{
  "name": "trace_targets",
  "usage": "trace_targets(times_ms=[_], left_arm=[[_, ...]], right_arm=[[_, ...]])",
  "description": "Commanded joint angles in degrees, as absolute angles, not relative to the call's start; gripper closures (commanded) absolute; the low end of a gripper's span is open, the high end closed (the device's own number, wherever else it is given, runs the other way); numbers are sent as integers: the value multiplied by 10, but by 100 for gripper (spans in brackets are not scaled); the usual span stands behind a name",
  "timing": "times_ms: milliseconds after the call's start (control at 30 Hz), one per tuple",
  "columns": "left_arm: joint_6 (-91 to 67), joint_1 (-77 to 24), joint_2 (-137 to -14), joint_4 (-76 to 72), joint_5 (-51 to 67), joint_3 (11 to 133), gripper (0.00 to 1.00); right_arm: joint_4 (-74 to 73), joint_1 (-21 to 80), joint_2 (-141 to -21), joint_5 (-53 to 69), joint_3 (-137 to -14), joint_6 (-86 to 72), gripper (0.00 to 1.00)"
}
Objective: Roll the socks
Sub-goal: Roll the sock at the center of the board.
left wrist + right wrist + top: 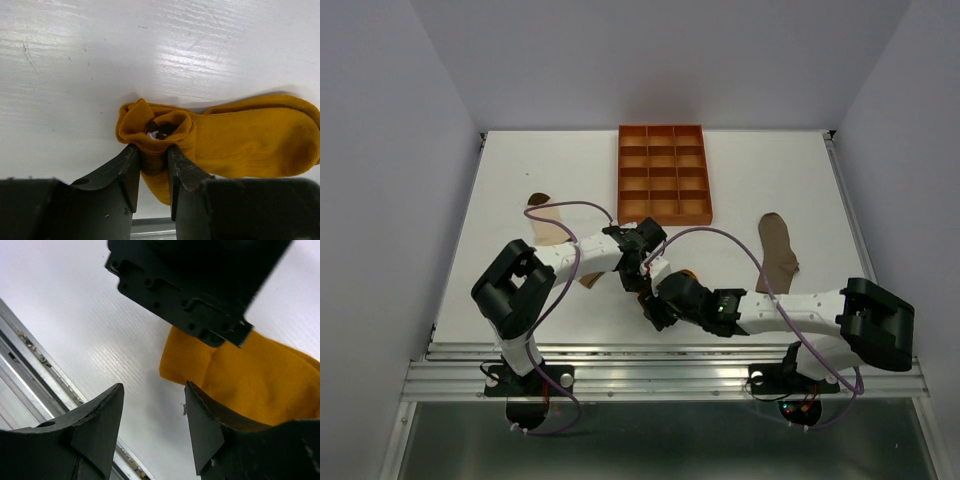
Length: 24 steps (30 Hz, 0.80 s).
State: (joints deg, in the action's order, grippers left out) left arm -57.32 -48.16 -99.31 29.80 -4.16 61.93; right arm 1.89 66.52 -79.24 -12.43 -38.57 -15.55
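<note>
The mustard-yellow sock (245, 140) lies flat on the white table, its cuff end folded over into a small roll (155, 127). My left gripper (152, 160) is shut on that rolled end, fabric pinched between both fingers. From above only a sliver of this sock (691, 275) shows under the two wrists. My right gripper (152, 397) hovers open just beside the sock's edge (240, 375), with only bare table between its fingers. A cream sock (548, 226) lies at the left, partly under my left arm. A taupe-brown sock (778, 250) lies at the right.
An orange gridded tray (662, 172) stands at the back centre of the table. The two grippers (638, 283) (658, 308) are crowded together near the front middle. The table's metal front rail (670, 365) runs close in front of them.
</note>
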Motion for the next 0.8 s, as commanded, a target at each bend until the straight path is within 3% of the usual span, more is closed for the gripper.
trace_targets(times_ms=[0,433,767], left_arm=[[-559,-488,-1034,423,-60,604,75],[-559,-490,-1036,427,-39,599,74],[-559,-490,-1033,424,-31,595,73]], right_arm=[[26,708,-821,-226,-430,-118,43],[38,780,-899,-376,-475,-74,41],[25,786,-936,-400,-493,-58,41]])
